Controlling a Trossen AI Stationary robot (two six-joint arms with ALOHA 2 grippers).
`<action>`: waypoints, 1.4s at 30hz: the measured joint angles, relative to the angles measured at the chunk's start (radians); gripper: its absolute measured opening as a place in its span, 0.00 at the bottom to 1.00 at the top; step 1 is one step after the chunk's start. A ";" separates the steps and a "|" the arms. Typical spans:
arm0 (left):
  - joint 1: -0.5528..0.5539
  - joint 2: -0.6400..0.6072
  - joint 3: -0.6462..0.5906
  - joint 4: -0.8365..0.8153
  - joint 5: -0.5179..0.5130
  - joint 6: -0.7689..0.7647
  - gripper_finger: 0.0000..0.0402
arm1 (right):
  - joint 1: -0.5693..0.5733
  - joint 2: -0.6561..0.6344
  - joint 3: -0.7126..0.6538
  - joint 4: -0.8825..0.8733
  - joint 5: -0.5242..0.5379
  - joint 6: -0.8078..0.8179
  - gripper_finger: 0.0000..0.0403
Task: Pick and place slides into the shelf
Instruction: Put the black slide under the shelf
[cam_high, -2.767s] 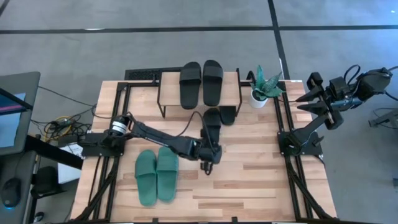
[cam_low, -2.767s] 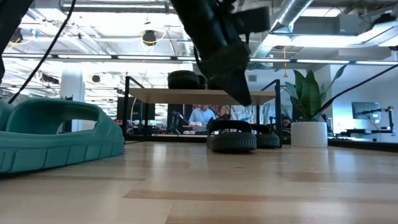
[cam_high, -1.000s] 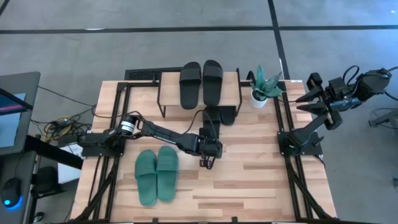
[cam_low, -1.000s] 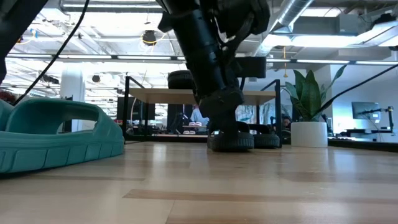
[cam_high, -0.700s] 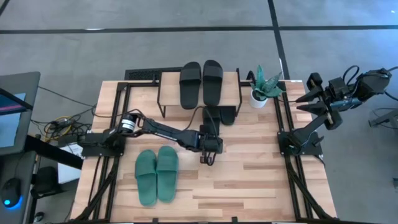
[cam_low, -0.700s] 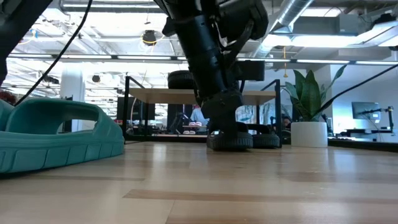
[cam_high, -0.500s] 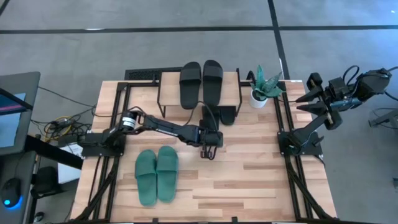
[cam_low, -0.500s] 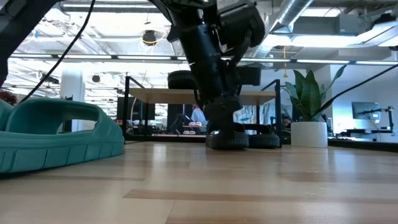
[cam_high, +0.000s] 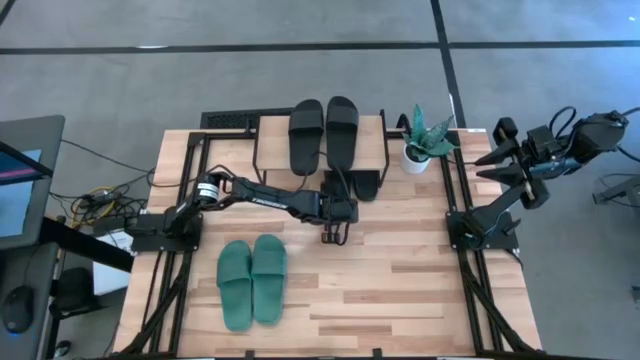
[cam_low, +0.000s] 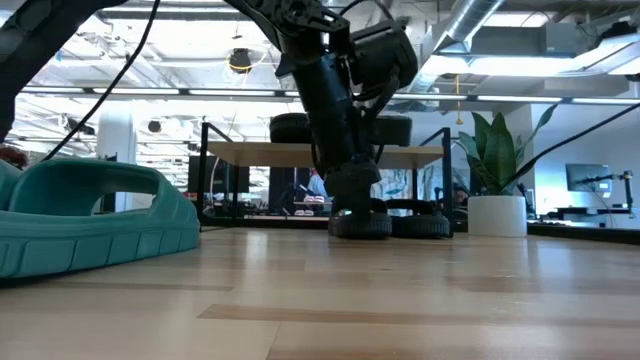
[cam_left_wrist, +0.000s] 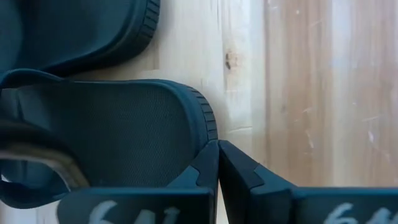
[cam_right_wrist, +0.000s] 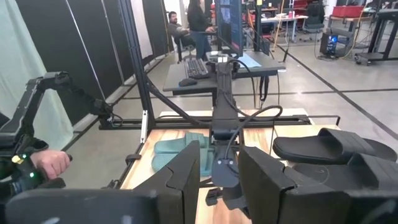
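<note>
1. The left gripper is stretched out over the middle of the light wooden table, its fingers pressed together with nothing between them, the tips against the heel rim of a matte black rubber slide.
2. That slide lies on the table at the shelf's front edge, beside its black partner, both half under the plank.
3. The low shelf, a pale wood plank on thin black legs, stands at the table's far edge and carries another black pair on top.
4. The dark green rubber pair lies side by side near the table's near left corner.
5. A small potted plant in a white pot stands just right of the shelf.
6. The right gripper waits raised beyond the table's right edge, fingers partly apart and empty.
</note>
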 joint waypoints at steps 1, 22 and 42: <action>0.004 0.000 0.000 0.000 0.000 0.008 0.00 | 0.000 0.000 0.000 -0.003 0.000 0.000 0.24; 0.019 0.000 0.000 -0.027 -0.040 0.005 0.00 | 0.000 0.000 0.000 -0.002 0.000 -0.002 0.24; 0.056 -0.001 0.001 -0.173 -0.121 -0.221 0.00 | 0.000 0.000 0.000 -0.003 0.000 -0.002 0.24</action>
